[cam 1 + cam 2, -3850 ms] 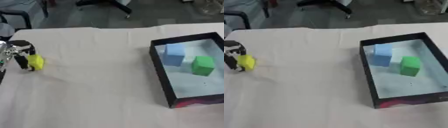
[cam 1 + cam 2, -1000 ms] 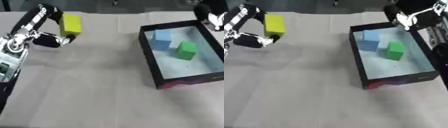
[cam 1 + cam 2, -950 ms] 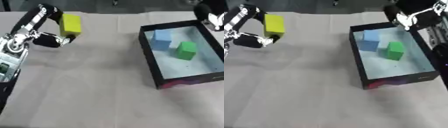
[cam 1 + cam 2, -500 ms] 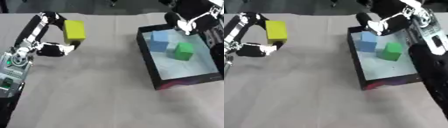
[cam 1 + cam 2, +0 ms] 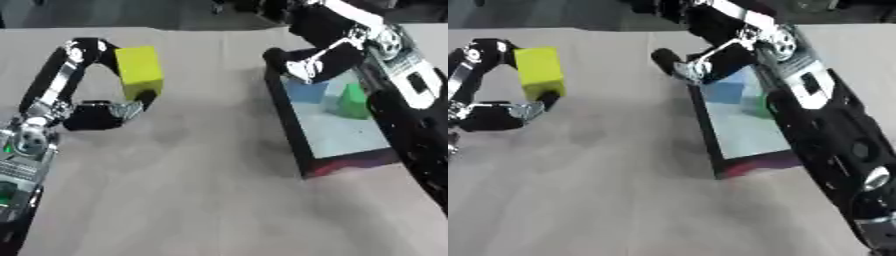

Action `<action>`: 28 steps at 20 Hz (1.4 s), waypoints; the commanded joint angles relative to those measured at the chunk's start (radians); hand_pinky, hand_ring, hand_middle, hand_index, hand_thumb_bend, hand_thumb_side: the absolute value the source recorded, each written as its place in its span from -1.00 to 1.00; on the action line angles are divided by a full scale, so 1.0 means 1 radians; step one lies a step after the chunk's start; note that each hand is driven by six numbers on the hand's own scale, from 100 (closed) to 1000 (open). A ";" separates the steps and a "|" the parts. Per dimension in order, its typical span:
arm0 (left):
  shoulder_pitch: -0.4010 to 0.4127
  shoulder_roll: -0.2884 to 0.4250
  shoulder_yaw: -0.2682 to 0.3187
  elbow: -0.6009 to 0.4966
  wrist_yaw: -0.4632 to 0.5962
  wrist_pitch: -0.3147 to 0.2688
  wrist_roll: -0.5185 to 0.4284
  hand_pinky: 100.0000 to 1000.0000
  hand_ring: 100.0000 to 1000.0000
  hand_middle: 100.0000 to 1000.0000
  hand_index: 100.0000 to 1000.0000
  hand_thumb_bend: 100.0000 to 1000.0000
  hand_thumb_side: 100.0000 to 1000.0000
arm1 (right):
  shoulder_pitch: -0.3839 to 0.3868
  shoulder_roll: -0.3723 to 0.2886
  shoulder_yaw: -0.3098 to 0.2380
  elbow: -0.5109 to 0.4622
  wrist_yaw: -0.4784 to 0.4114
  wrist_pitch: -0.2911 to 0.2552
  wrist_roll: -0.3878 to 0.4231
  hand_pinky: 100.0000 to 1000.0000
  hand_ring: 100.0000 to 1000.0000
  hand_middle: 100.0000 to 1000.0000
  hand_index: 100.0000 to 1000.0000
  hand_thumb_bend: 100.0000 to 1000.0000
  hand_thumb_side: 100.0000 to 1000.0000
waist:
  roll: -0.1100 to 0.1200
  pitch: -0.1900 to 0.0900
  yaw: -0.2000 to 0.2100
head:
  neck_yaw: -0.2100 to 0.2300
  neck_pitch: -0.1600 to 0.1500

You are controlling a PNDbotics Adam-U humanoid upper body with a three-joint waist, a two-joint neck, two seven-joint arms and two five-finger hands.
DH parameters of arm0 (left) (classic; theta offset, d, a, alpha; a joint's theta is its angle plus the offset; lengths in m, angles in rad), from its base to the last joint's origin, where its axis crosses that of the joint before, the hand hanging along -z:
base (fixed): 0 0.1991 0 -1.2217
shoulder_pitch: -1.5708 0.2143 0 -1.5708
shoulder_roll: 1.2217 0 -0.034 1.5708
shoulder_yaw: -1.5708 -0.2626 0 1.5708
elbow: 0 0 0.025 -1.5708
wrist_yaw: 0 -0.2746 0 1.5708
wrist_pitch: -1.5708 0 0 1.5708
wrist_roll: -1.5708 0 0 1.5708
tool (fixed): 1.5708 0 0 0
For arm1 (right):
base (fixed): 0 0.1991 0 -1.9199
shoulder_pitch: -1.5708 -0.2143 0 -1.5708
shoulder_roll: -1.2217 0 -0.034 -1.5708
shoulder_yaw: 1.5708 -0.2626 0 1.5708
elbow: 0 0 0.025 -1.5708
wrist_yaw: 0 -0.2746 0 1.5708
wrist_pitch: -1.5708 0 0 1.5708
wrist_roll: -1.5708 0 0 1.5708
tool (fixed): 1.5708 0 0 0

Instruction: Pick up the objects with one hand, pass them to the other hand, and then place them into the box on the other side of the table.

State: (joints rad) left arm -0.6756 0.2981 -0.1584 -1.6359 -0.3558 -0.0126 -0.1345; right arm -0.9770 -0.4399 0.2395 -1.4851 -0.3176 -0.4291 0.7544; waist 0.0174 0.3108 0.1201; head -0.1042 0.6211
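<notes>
A yellow block (image 5: pixel 140 72) is held up above the left part of the table, with my left hand (image 5: pixel 87 116) shut on it: fingers behind it, thumb under its lower end. My right hand (image 5: pixel 322 46) reaches in from the upper right, open and holding nothing, over the far left corner of the black box (image 5: pixel 287 117). A wide gap separates it from the yellow block. Inside the box lie a blue cube (image 5: pixel 306 93) and a green cube (image 5: pixel 353 100), partly hidden by my right arm.
A beige cloth (image 5: pixel 192 190) covers the table. My right forearm (image 5: pixel 824 125) lies across the box's right side. Dark chair legs show beyond the far table edge.
My right hand has swung left from beyond the box to its far left corner. My left hand has carried the yellow block up and toward the middle. The camera has shifted too.
</notes>
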 commanded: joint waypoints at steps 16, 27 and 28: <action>-0.010 -0.034 -0.046 -0.069 0.007 -0.026 -0.012 0.47 -0.06 -0.12 -0.12 -1.00 -0.84 | -0.040 0.061 0.008 0.043 0.186 -0.269 0.150 0.98 1.00 0.85 1.00 -0.40 -0.90 | 0.016 -0.109 0.022 | -0.035 -0.018; -0.004 -0.084 -0.077 -0.085 0.014 -0.044 -0.019 0.47 -0.07 -0.13 -0.12 -1.00 -0.75 | -0.048 0.099 0.022 0.071 0.290 -0.288 0.090 0.98 1.00 0.83 1.00 -0.45 -0.91 | 0.015 -0.105 0.047 | -0.068 -0.024; -0.004 -0.087 -0.079 -0.085 0.017 -0.045 -0.018 0.47 -0.07 -0.14 -0.12 -1.00 -0.74 | -0.048 0.101 0.023 0.073 0.294 -0.285 0.087 0.98 1.00 0.83 1.00 -0.46 -0.87 | 0.014 -0.104 0.049 | -0.071 -0.024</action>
State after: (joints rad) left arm -0.6686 0.2085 -0.2368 -1.6992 -0.3471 -0.0526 -0.1553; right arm -1.0029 -0.3362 0.2643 -1.4053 -0.0313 -0.5254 0.6581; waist 0.0179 0.3108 0.1692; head -0.1694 0.6117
